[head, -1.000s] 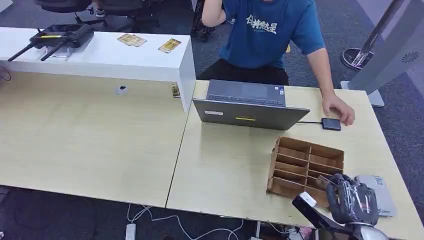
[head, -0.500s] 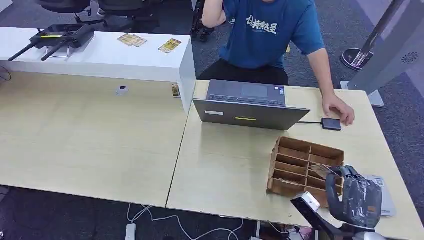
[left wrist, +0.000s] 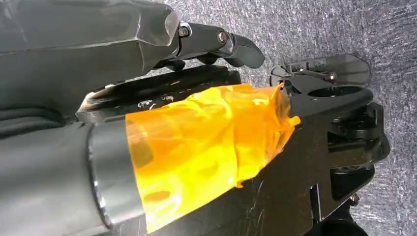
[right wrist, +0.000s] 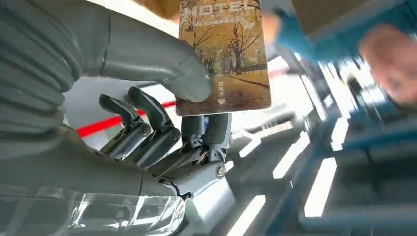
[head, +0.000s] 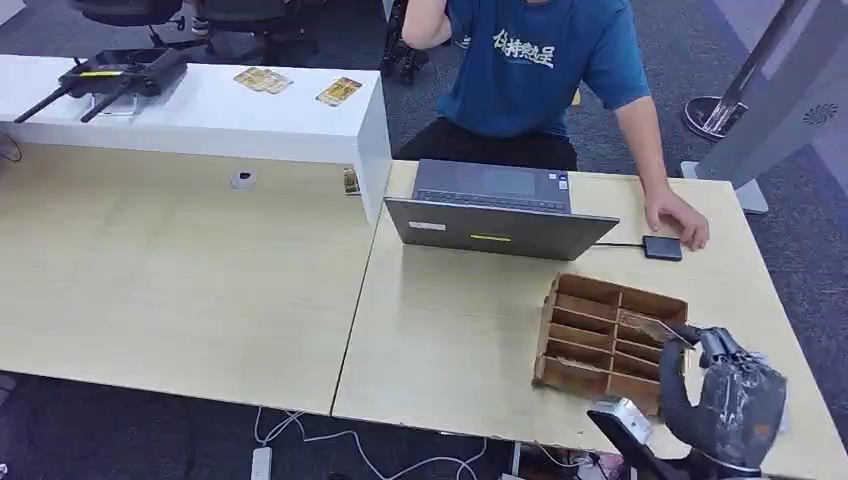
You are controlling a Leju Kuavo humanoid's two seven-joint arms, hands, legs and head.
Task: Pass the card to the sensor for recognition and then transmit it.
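Right hand (head: pixel 735 400) pinches card (right wrist: pixel 225 54) between thumb and fingers (right wrist: pixel 206 130) beside box (head: pixel 610 335) on bench (head: pixel 450 330); left hand's (left wrist: pixel 123 39) grip unclear.

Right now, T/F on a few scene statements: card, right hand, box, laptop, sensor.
1. The right hand holds the card. True: pinched between thumb and fingers in the right wrist view.
2. The card lies flat on the table. False: it is in the hand, off the table.
3. The laptop stands beyond the divided box. True.
4. The person's hand is holding the card. False: it rests on the table by the small black sensor.
5. The sensor sits inside the box. False: it lies on the table, cabled toward the laptop.
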